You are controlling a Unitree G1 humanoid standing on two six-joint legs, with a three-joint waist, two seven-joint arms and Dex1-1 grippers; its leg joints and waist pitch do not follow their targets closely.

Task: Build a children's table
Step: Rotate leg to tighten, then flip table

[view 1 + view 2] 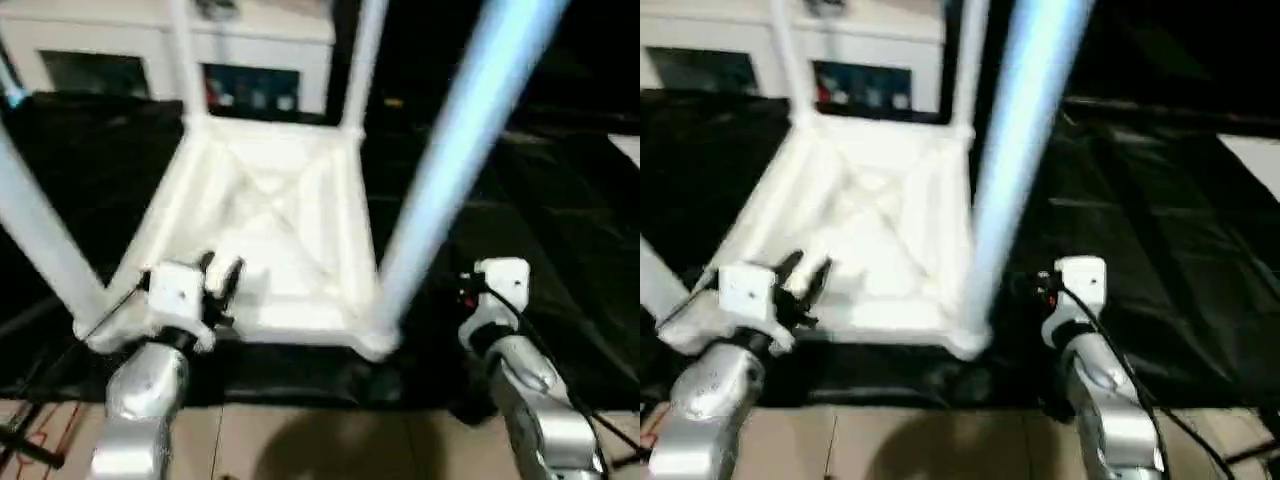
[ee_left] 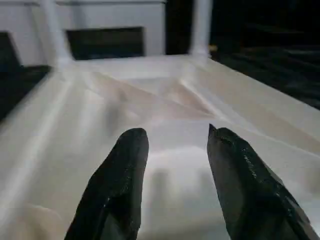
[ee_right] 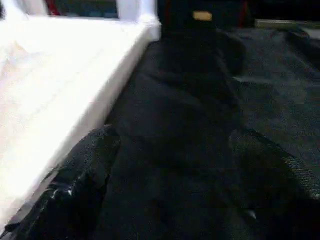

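The children's table (image 1: 265, 230) lies upside down on the black mat (image 1: 560, 230), all four legs (image 1: 460, 150) standing up in their sockets. Left gripper (image 2: 172, 165) hovers over the ribbed underside, fingers apart and empty; right gripper (image 3: 175, 175) hangs wide open beside the right edge, probably ready to flip it.

We see dim, soft pictures throughout. The children's table (image 1: 270, 220) is the brightest thing, its white underside washed out so that the ribs nearly vanish in glare. The black sheet (image 1: 560, 230) around the table swallows detail, with faint sheen on its creases. The leg (image 1: 465, 140) nearest the camera takes a bluish cast and smeared edges. Beyond the table, the white cabinet (image 1: 150, 45) is blurred. Over the table, the left gripper's fingers (image 2: 117, 185) are out of focus.
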